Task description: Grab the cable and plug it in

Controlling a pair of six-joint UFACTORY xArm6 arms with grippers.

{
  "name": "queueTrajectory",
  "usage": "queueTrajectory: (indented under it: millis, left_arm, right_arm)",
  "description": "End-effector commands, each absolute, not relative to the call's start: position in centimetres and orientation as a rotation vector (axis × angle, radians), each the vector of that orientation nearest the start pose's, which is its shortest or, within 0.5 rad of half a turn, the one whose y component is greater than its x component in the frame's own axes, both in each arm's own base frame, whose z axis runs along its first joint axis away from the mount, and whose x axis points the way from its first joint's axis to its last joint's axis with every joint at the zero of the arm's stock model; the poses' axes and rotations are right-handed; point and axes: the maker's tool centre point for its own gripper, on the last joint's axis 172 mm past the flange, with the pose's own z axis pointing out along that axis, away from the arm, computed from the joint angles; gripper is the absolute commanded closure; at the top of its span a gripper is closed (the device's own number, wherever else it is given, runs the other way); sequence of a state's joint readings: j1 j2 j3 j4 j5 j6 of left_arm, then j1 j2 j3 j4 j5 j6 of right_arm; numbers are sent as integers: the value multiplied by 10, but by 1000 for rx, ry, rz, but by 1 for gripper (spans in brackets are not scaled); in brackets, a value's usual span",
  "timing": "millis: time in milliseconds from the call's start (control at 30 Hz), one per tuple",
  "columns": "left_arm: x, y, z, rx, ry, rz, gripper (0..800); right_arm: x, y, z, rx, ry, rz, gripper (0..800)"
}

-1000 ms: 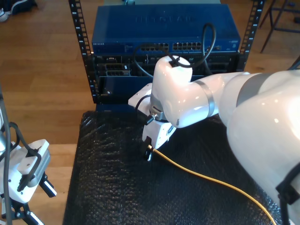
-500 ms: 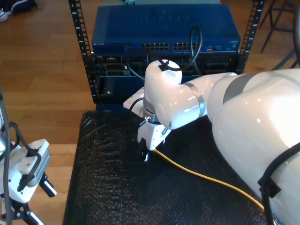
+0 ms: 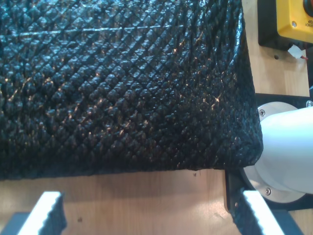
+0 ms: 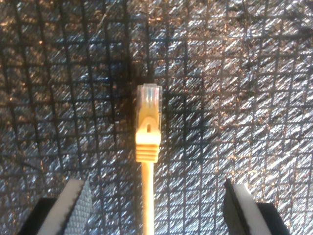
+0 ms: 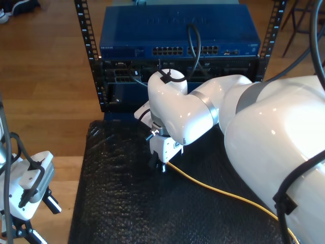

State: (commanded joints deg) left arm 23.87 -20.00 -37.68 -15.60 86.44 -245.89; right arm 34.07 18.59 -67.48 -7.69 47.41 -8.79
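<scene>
Both fingers of my second pincer point(image 4: 151, 205) sit spread wide with the cable point(image 4: 146, 132) lying flat on the black mat point(image 4: 244, 98) between them, untouched, so you're at the grab step. Next you'd want to drop and close on the yellow boot. My first pincer point(image 3: 151, 215) hangs open past the mat's edge, holding nothing.

A wooden floor point(image 5: 45, 76) of warm brown planks is seen around the work area. A black quilted mat point(image 5: 117, 203) is laid over the lower half of the exterior view, from 6 o'clock toward the centre. At 12 o'clock a black metal rack point(image 5: 89, 56) is placed, and blue network equipment point(image 5: 177, 33) is mounted in it. Daylight is reflected on the floor. Chair legs point(image 5: 299, 23) are visible at 2 o'clock.
</scene>
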Motion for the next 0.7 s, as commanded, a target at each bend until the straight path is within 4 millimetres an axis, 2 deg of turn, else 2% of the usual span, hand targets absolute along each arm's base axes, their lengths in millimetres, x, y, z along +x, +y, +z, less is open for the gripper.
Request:
queueTrajectory:
  millis: [367,700]
  left_arm:
    - [236,27,171,1899,-1748,87,0]
    - [235,27,171,1897,-1748,87,0]
  right_arm:
    - [449,298,77,-2967,-1290,-64,214]
    - [449,296,76,-2978,-1270,-62,274]
